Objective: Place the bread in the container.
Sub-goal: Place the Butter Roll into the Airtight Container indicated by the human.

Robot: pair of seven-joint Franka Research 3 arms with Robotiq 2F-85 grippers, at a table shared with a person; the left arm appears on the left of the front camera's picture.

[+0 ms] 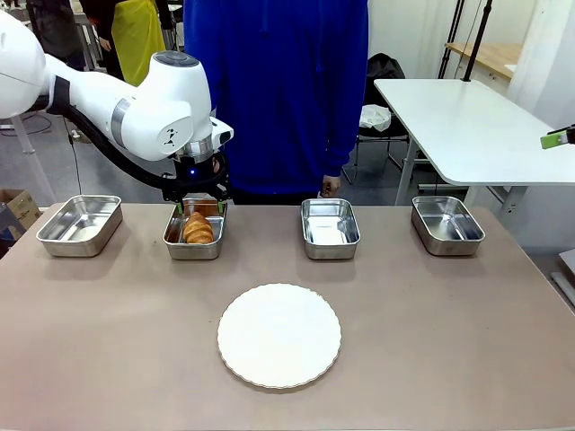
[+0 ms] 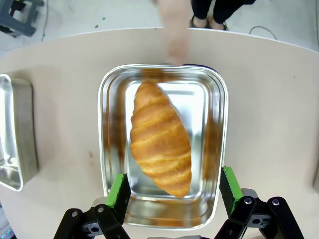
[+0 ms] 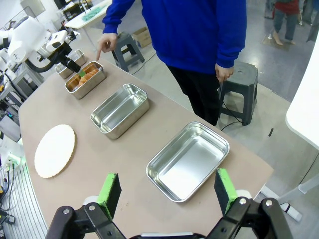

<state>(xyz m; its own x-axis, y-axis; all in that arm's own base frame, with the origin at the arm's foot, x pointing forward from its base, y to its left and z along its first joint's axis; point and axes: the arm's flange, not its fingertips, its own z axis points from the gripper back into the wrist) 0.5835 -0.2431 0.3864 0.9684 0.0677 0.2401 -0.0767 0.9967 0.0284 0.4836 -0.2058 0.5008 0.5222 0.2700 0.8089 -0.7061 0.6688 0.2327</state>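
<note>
On the table [image 1: 108, 359], the bread [image 1: 199, 228] lies slantwise inside the container [image 1: 175, 247], second tray from the robot's left in a row of four. Left gripper [image 1: 199, 208] hangs directly above it, fingers spread wide and holding nothing; the left wrist view shows the green pads [image 2: 118, 190] on either side of the bread's near end, not touching it. Right gripper [image 3: 167, 191] is spread wide and bare off to the right of the end tray [image 3: 188, 160]. A white plate [image 1: 279, 335] sits nearer. The person's hand [image 3: 105, 42] points down at the container's far side.
</note>
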